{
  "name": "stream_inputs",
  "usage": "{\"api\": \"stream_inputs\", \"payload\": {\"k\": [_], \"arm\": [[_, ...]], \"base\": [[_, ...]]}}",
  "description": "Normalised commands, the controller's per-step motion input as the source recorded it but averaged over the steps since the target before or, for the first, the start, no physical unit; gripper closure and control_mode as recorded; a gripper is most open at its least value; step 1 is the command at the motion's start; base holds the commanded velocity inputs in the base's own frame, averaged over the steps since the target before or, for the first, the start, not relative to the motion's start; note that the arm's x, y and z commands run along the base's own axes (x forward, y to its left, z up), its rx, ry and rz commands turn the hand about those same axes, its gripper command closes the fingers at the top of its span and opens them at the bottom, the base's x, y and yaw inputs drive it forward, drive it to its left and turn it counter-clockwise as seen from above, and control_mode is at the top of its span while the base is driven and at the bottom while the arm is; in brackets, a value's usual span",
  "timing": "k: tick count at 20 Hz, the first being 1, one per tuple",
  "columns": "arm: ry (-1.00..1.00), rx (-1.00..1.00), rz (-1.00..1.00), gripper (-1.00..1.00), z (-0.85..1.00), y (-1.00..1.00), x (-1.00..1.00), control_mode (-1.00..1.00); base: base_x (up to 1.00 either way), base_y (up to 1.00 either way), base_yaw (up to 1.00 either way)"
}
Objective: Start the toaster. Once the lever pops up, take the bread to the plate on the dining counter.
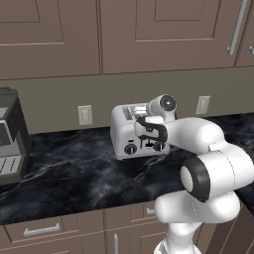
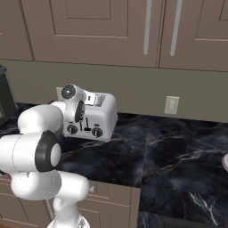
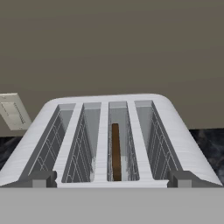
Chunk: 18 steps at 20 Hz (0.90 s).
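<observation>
From the left base view, the toaster (image 1: 130, 130) is seen against the backsplash on the black marble worktop (image 1: 74, 173), the arm reaching over it. From the right, its right slider sits low — apparently pressed. Through the hand view, the gripper (image 3: 112, 179) is spread wide above the slots, gripping nothing; the bread (image 3: 115, 151) stands in the third slot — waiting for the pop-up and carrying remain.

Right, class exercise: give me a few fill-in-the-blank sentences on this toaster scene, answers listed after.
1. The toaster has ___ slots on top.
2. The bread stands in the ___ slot from the left in the hand view.
3. The toaster's front carries two round black ___.
4. The gripper hovers above the toaster with its jaws ___.

Missing words: four; third; knobs; open
</observation>
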Motion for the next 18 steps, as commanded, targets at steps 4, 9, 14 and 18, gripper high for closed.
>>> {"api": "stream_inputs", "payload": {"k": [4, 9, 14, 18], "arm": [[0.00, 0.00, 0.00, -1.00, 0.00, 0.00, 0.00, -1.00], [0.00, 0.00, 0.00, -1.00, 0.00, 0.00, 0.00, -1.00], [0.00, 0.00, 0.00, -1.00, 0.00, 0.00, 0.00, -1.00], [0.00, 0.00, 0.00, -1.00, 0.00, 0.00, 0.00, -1.00]], "base": [[0.00, 0.00, 0.00], [0.00, 0.00, 0.00], [0.00, 0.00, 0.00], [0.00, 0.00, 0.00]]}}
